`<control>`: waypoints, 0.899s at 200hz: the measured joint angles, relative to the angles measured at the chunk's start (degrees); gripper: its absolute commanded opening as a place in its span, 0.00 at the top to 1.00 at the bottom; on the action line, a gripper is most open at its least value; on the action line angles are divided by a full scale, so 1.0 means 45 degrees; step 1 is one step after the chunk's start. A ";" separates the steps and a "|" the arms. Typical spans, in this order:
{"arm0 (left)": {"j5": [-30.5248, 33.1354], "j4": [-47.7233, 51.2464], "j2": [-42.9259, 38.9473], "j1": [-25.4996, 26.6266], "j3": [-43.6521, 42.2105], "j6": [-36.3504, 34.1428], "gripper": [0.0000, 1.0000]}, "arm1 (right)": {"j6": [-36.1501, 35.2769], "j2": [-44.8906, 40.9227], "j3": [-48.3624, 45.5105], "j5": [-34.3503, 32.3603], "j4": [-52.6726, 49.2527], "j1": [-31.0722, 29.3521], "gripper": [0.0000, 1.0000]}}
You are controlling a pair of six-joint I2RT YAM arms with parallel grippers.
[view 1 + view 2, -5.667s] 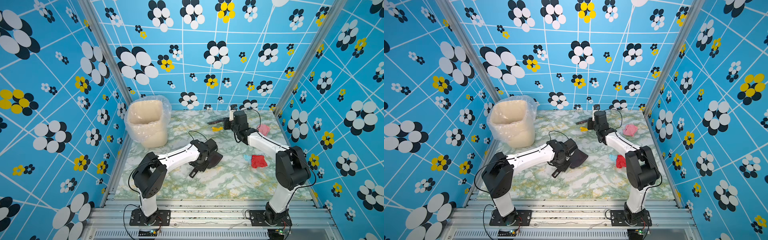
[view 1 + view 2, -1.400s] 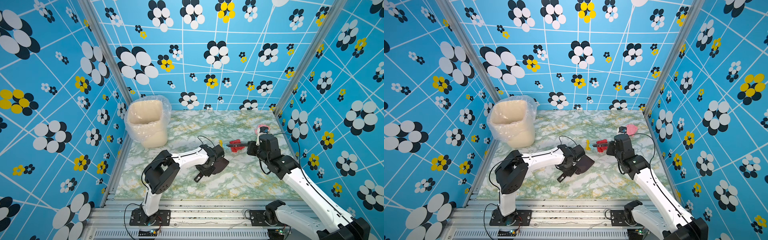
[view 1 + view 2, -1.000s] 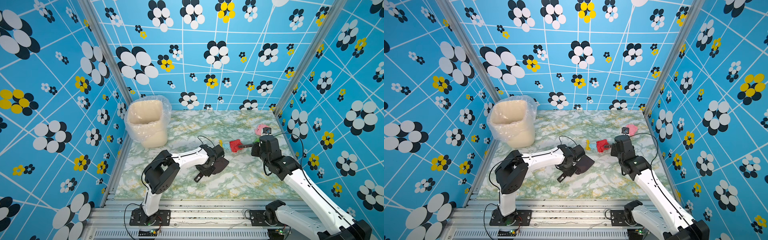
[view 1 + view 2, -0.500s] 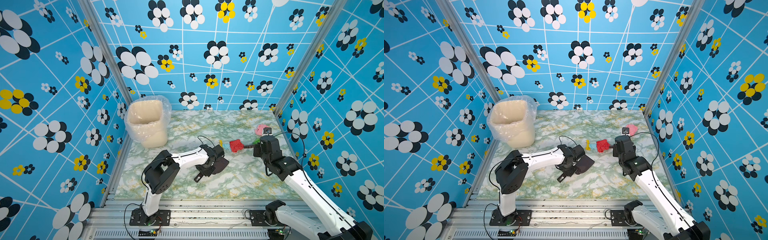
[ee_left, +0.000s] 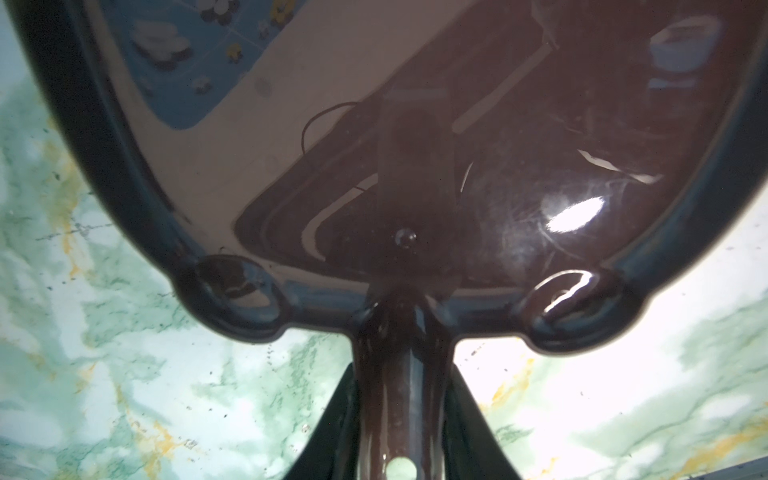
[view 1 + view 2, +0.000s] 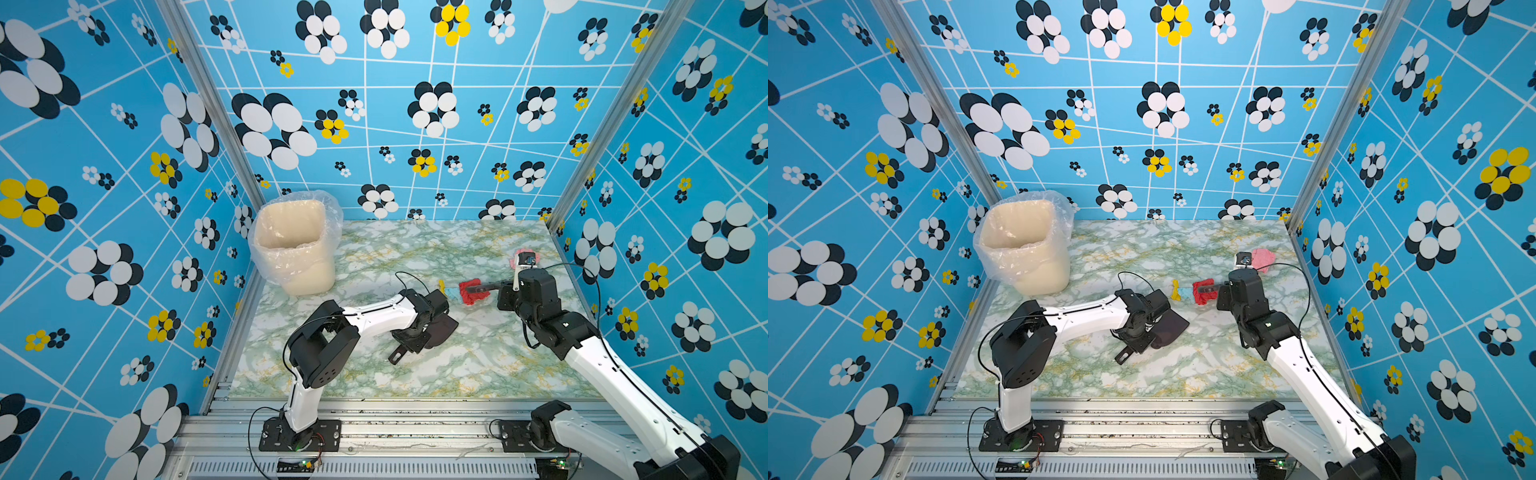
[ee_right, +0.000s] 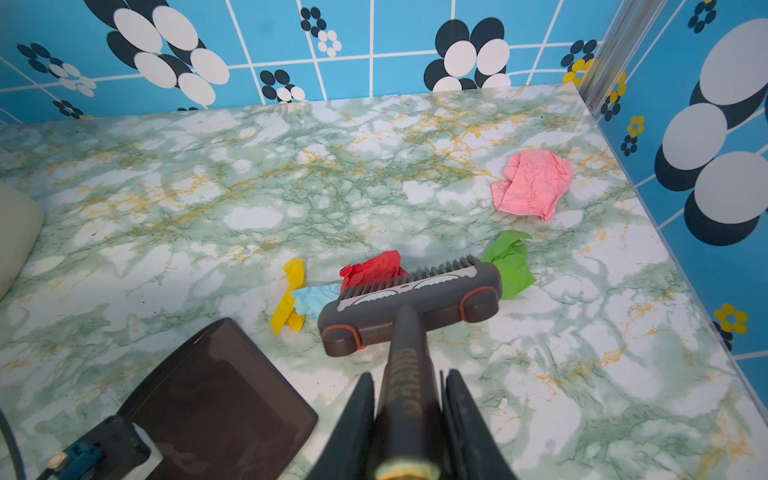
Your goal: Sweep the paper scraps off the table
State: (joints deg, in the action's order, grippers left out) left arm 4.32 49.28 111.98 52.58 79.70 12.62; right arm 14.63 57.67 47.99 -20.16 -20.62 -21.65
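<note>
Red scrap (image 6: 1204, 293), light-blue scrap (image 7: 313, 297) and yellow scrap (image 6: 1175, 289) huddle on the marbled surface (image 6: 1142, 249), green scrap (image 7: 509, 266) near; crumpled pink scrap (image 6: 1263, 258) apart at two o'clock.

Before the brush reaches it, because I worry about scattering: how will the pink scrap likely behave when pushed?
The pink scrap looks thin and crumpled, so it is probably light and floppy, likely to fold or lift rather than slide cleanly. Its flattish, creased shape probably won't roll. On the glossy table it should drag little ahead of the brush.

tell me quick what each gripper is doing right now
left gripper: shut on the dustpan handle
right gripper: shut on the brush handle
</note>
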 measured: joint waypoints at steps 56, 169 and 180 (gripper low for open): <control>0.0000 -0.0005 0.0000 0.0000 0.0000 0.0000 1.00 | -0.0306 0.0209 -0.0155 -0.1190 -0.0194 0.0000 1.00; 0.0000 -0.0010 0.0000 0.0000 0.0000 0.0000 1.00 | -0.0986 -0.0277 -0.0155 -0.2016 -0.0010 0.0000 1.00; 0.0000 -0.0015 0.0000 0.0000 0.0000 0.0000 1.00 | -0.1069 0.0034 -0.0155 -0.1933 -0.0019 0.0000 1.00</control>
State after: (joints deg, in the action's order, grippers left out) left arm 4.32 49.21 111.98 52.58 79.70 12.62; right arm 9.82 57.82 47.29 -28.86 -20.71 -21.65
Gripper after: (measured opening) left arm 0.298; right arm 0.266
